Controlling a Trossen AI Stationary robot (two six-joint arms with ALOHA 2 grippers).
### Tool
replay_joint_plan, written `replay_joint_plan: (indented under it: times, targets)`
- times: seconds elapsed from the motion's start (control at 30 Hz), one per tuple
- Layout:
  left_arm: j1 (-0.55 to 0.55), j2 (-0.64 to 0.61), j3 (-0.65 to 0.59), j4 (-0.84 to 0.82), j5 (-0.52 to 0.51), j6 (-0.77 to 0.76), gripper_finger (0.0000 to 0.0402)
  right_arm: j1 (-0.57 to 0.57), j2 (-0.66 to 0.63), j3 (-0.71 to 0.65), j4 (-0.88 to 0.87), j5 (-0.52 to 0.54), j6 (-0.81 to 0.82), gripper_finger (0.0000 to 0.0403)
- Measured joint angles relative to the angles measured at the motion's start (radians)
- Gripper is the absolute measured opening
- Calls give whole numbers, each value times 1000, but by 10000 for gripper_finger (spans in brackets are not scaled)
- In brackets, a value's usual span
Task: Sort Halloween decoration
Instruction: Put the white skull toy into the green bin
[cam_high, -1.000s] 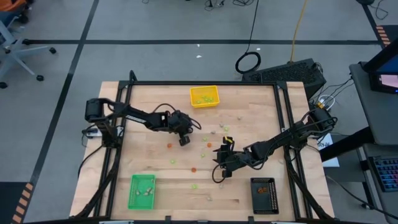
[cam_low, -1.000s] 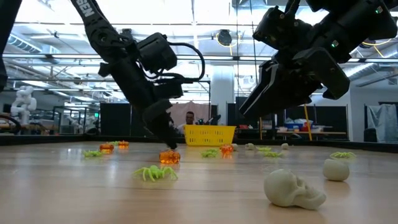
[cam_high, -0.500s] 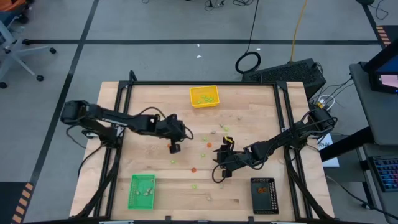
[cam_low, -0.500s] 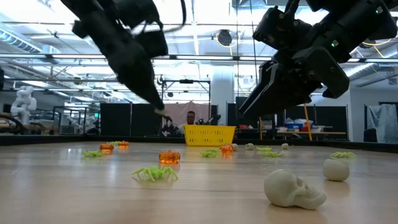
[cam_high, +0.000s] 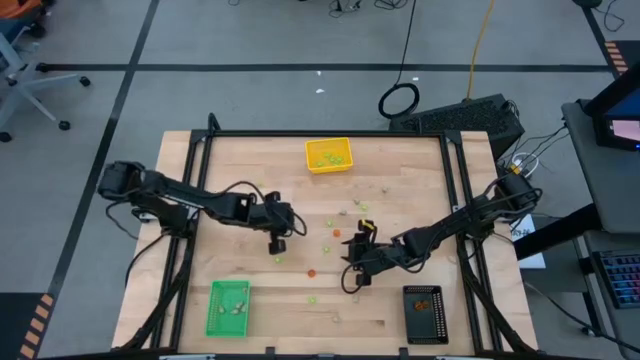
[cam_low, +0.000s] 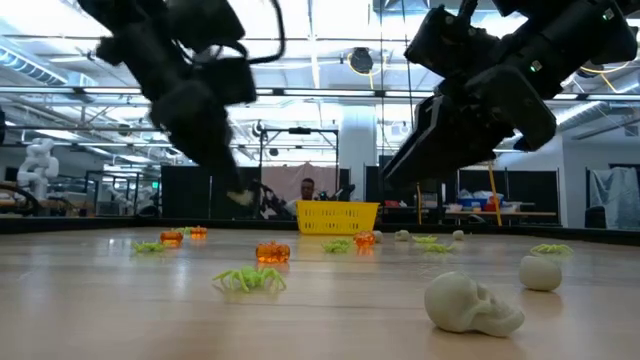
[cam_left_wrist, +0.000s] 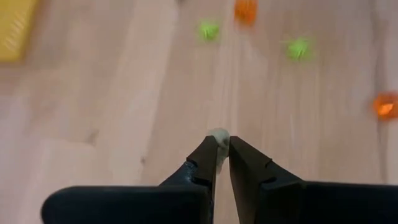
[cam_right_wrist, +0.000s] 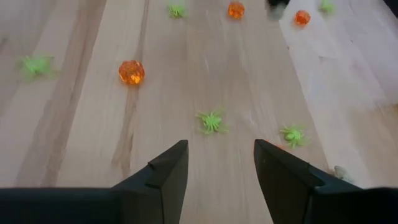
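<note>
Halloween decoration pieces lie scattered on the wooden table: orange pumpkins (cam_right_wrist: 131, 71), light green spiders (cam_right_wrist: 211, 121), a pale skull (cam_low: 470, 303) and a pale ball (cam_low: 540, 272). My left gripper (cam_high: 278, 243) hangs above the table left of centre, shut on one small pale beige piece (cam_left_wrist: 219, 135). My right gripper (cam_right_wrist: 217, 155) stands open above the table right of centre (cam_high: 352, 280), with nothing between its fingers; a green spider lies on the wood just beyond them. My left gripper pinches the pale beige piece (cam_left_wrist: 219, 134) between its two fingers, right at their free ends. The fingers slant downward from the table's left side. The piece is lifted clear of the table (cam_low: 240, 197).
A yellow tray (cam_high: 328, 155) stands at the far edge, a green tray (cam_high: 228, 306) at the near left, a black tray (cam_high: 424, 312) at the near right. An orange pumpkin (cam_low: 272, 253) and a green spider (cam_low: 248, 279) lie near the table's middle. A person shows in the room behind.
My left gripper has risen from the tabletop beside the orange pumpkin and moved toward the table's near left, staying shut. The small pale piece has come up with it, clear of the wood.
</note>
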Motion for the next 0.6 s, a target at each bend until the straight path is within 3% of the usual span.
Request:
replay_joint_plan:
  times: [0.3,0.6]
  targets:
    - [-5,150,-12,193,81,-22,33,0,47,1,48,-29,19,169]
    - [-5,160,-10,168,81,-38,33,0,75,0,80,-32,15,169]
